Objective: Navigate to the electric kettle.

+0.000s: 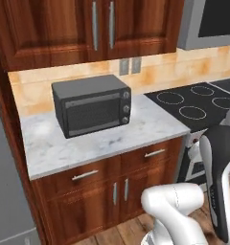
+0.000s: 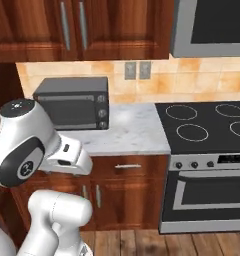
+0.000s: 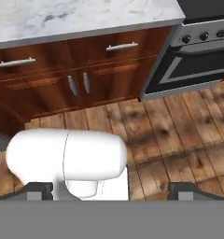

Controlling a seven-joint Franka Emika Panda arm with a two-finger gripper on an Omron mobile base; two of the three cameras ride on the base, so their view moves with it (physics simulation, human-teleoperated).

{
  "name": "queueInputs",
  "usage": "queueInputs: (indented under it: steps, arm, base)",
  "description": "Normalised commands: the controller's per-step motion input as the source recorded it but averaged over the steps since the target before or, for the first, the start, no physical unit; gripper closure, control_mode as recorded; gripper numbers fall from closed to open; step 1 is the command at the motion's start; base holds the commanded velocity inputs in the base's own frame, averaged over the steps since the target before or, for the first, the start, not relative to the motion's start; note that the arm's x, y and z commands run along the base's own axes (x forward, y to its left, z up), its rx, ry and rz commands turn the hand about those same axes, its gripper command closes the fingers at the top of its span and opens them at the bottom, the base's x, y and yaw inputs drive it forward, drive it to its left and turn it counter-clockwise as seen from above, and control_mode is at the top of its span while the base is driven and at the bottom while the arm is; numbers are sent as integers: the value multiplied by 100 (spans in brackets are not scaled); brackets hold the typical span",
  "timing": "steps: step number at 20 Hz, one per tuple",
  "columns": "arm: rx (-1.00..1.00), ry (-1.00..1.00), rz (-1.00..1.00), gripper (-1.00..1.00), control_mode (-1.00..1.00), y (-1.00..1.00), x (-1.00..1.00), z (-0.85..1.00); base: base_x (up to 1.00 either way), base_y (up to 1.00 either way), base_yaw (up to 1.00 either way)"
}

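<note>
The electric kettle is out of view. My gripper (image 3: 111,191) hangs low in front of the base and looks down at the wooden floor (image 3: 179,140) before the lower cabinets. Its two dark fingertips (image 3: 39,190) stand far apart, so it is open with nothing between them. My white arm rises at the lower right of the left base view and at the left of the right base view.
A black toaster oven (image 1: 91,104) (image 2: 74,102) sits on the marble counter (image 1: 145,131). To its right is a black cooktop (image 2: 207,125) above an oven door (image 2: 212,200), with a microwave (image 2: 212,25) overhead. A grey appliance side (image 1: 4,191) bounds the left.
</note>
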Motion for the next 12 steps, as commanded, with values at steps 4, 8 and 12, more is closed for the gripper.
queueInputs:
  steps: [4,8,12]
  arm:
    - [0,0,0,-100,100,0,0,0]
    - [0,0,0,-100,100,0,0,0]
    - [0,0,0,-100,100,0,0,0]
  base:
    - [84,-100,-35]
    - [89,-100,-28]
    - [78,-100,-19]
